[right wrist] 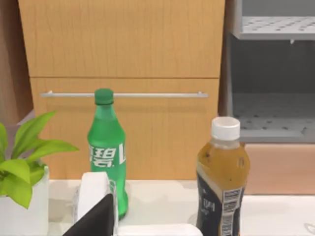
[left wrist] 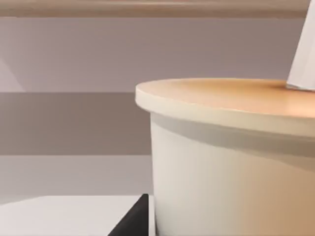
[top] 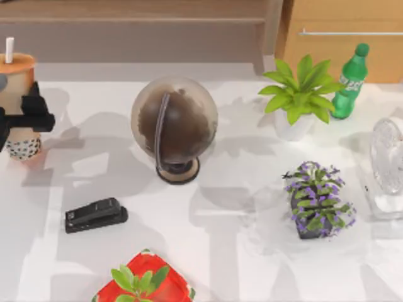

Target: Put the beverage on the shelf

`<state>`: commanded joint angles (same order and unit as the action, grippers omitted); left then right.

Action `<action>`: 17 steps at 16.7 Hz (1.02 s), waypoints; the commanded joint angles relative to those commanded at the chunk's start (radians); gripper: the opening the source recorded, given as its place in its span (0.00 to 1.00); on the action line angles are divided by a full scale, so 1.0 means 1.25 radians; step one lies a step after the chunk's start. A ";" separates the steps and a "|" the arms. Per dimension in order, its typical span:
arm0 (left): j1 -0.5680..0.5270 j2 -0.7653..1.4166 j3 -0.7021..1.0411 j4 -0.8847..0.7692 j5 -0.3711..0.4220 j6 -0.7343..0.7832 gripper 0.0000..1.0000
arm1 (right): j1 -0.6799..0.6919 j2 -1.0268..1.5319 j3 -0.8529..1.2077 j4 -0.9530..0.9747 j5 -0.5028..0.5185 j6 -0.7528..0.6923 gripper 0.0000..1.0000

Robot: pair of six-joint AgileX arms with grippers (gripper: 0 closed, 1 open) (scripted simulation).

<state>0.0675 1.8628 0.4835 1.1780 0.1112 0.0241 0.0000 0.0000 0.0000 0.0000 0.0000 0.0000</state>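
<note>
At the far left edge of the table [top: 208,251], the left gripper [top: 26,116] clamps its black fingers [top: 36,112] around the middle of the beverage [top: 20,107], a tapered cup with an orange lid, a white straw standing up from it and dark speckled pearls at its base. The cup stands upright in the grip, near the table's back left corner and just in front of the shelf [top: 132,31], the long brown board that runs along the back with a wooden upright post at its right end. The left wrist view looks across the cup's lid rim and pale wall from very close, with the shelf's brown bands behind it and one dark finger tip low in the picture. Near the middle of the table stands a dark globe [top: 174,126]; in front of it, to the left, lies a black stapler [top: 96,215]. A green soda bottle [top: 350,82] stands at the back right beside a leafy potted plant [top: 301,94], in front of a light-wood cabinet [top: 343,38] with a metal handle. The right wrist view faces that cabinet, with the soda bottle and an amber bottle [right wrist: 222,182] with a white cap before it; whether the right gripper is wide or narrow, I cannot tell
</note>
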 joint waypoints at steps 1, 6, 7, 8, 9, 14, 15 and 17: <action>0.000 0.000 0.000 0.000 0.000 0.000 0.00 | 0.000 0.000 0.000 0.000 0.000 0.000 1.00; 0.000 0.000 0.000 0.000 0.000 0.000 0.00 | 0.000 0.000 0.000 0.000 0.000 0.000 1.00; 0.000 0.000 0.000 0.000 0.000 0.000 0.00 | 0.000 0.000 0.000 0.000 0.000 0.000 1.00; 0.000 0.000 0.000 0.000 0.000 0.000 0.00 | 0.000 0.000 0.000 0.000 0.000 0.000 1.00; -0.003 -0.005 0.004 0.000 0.000 0.001 0.00 | 0.000 0.000 0.000 0.000 0.000 0.000 1.00; -0.003 -0.041 0.009 -0.038 0.000 0.001 0.00 | 0.000 0.000 0.000 0.000 0.000 0.000 1.00; -0.003 -0.045 0.009 -0.044 0.000 0.001 0.00 | 0.000 0.000 0.000 0.000 0.000 0.000 1.00; -0.003 -0.046 0.009 -0.045 0.000 0.001 0.00 | 0.000 0.000 0.000 0.000 0.000 0.000 1.00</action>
<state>0.0639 1.8057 0.4948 1.1213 0.1108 0.0255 0.0000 0.0000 0.0000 0.0000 0.0000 0.0000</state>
